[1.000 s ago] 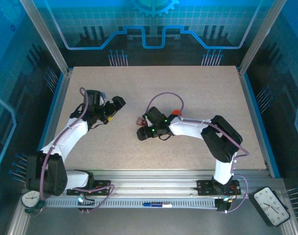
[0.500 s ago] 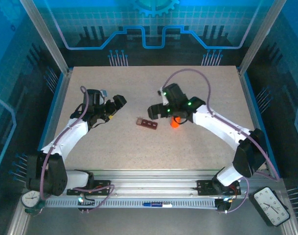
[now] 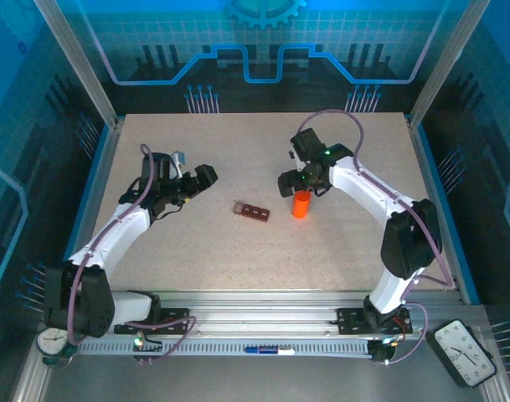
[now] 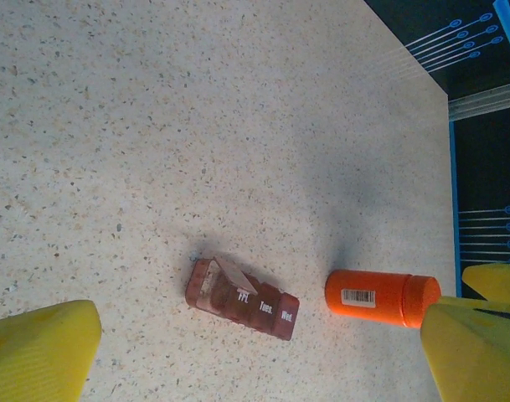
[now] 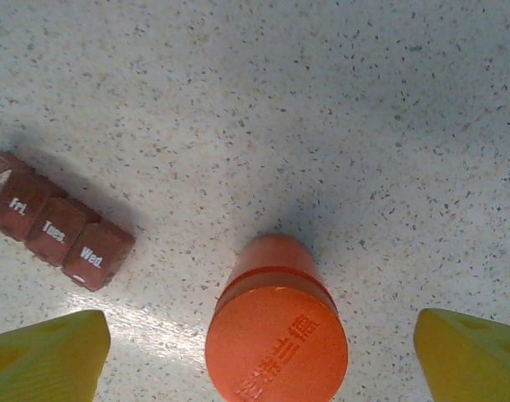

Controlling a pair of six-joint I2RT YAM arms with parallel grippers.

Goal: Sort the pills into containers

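Observation:
The containers [image 3: 252, 211] are a dark reddish-brown strip lying mid-table; in the left wrist view the containers [image 4: 242, 299] show day labels and one lid flipped up at the left end. No pills can be seen. An orange bottle [image 3: 300, 203] stands upright just right of the strip, capped. My right gripper [image 3: 288, 184] hovers open just behind and above it; the bottle cap [image 5: 275, 343] sits between its yellow fingers [image 5: 45, 356] with gaps on both sides. My left gripper [image 3: 206, 177] is open to the left of the strip, holding nothing.
The speckled tabletop [image 3: 338, 251] is bordered by a blue rim and metal posts. The right arm reaches across the right half of the table, and the left arm lies along the left side. The containers [image 5: 58, 230] sit left of the bottle in the right wrist view.
My right arm has swung from over the strip toward the back right, leaving the strip and the upright orange bottle uncovered. The left arm has barely shifted.

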